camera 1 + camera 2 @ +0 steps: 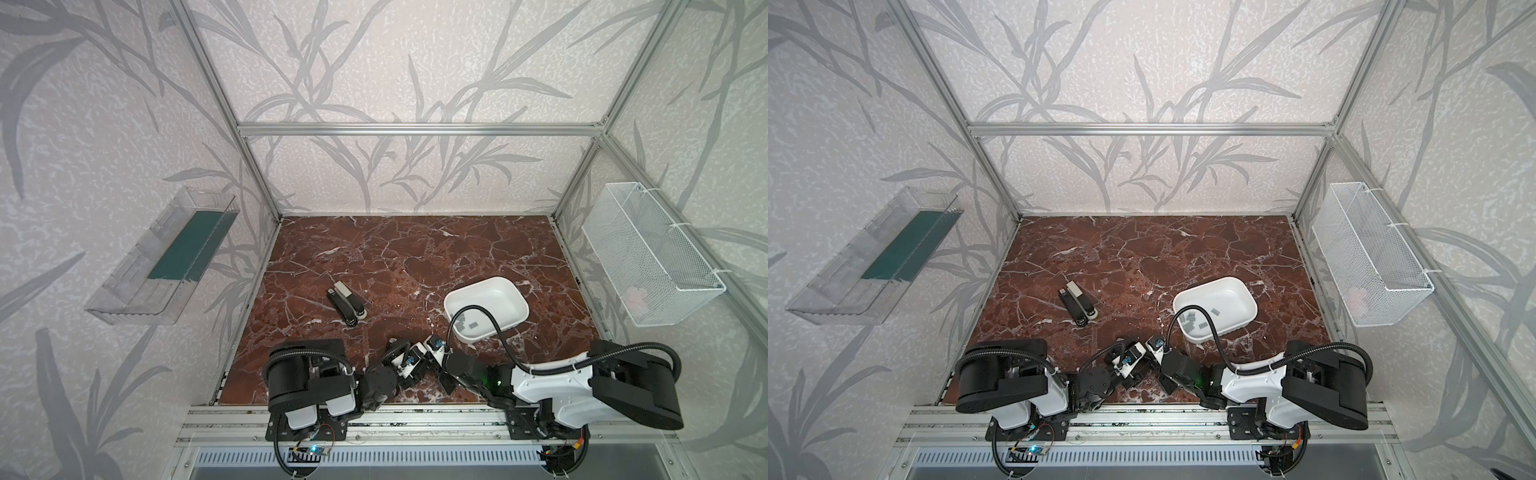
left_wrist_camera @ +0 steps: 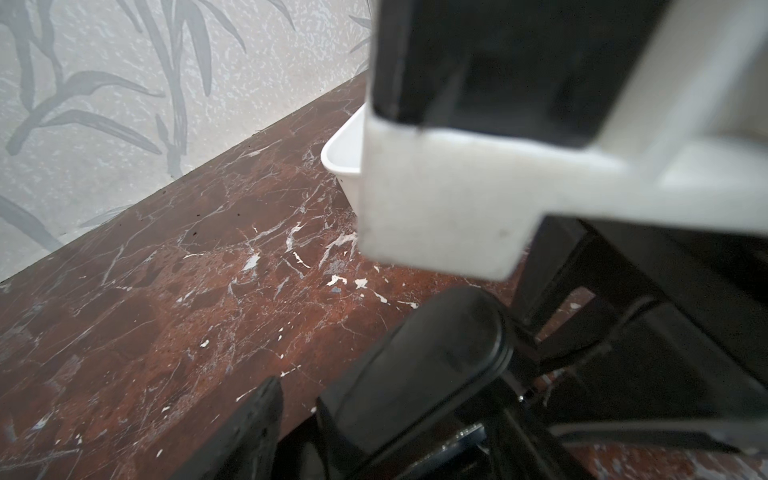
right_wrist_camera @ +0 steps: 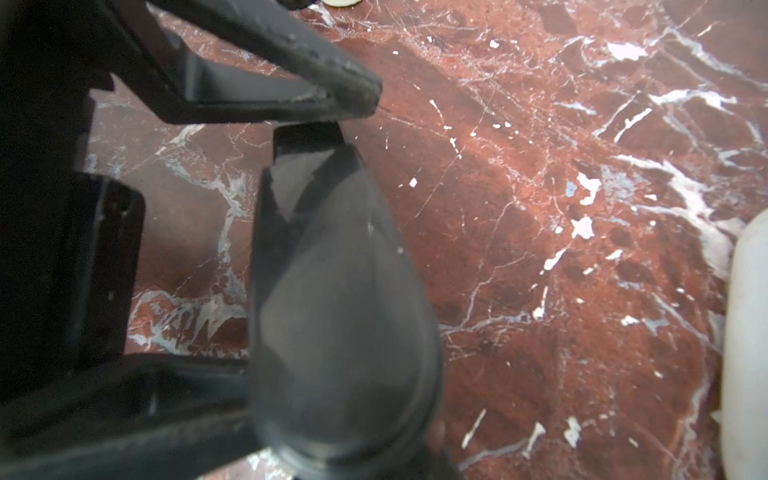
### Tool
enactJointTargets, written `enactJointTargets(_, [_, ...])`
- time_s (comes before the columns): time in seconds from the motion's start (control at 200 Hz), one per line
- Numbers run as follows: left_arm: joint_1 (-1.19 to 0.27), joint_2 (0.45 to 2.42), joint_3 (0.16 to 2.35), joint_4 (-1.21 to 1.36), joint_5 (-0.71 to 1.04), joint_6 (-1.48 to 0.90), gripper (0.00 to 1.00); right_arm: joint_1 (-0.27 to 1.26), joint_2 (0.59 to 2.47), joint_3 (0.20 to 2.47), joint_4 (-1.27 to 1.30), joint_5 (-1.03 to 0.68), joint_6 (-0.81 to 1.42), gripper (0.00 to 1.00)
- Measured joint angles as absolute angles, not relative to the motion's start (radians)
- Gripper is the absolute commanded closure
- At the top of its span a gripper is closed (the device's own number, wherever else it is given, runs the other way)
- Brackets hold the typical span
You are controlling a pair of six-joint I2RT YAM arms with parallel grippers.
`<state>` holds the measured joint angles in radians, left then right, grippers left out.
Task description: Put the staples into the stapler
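Lying loose in the white tray [image 1: 1237, 297], the staples [image 1: 1196, 322] sit corralled for picking; the stapler [image 1: 347, 305] is held between the grippers. Near the front edge, the right gripper [image 3: 353, 118] has its jaws closed on the black stapler. The left gripper [image 2: 303, 390] shows jaws parted, empty.

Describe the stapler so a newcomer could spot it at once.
Start at the reddish marble table. In both top views, near the front edge, the stapler is held in the right gripper. It is the slim black item in the jaws, not one of the two lying loose.
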<state>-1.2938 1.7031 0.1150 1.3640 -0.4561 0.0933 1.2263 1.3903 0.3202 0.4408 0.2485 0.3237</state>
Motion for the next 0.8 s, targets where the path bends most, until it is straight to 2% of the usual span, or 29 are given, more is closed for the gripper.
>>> enactJointTargets(0.315, [-1.292, 1.499, 0.164, 1.012, -0.432, 0.049, 0.11, 1.226, 1.391, 0.318, 0.441, 0.263, 0.324, 0.79])
enactJointTargets(0.67, [-1.304, 1.185, 0.173, 0.659, -0.337, 0.023, 0.09, 1.187, 1.382, 0.318, 0.432, 0.253, 0.340, 0.78])
enactJointTargets(0.8, [-1.308, 1.083, 0.181, 0.548, -0.336, -0.006, 0.09, 1.181, 1.343, 0.317, 0.387, 0.254, 0.353, 0.70])
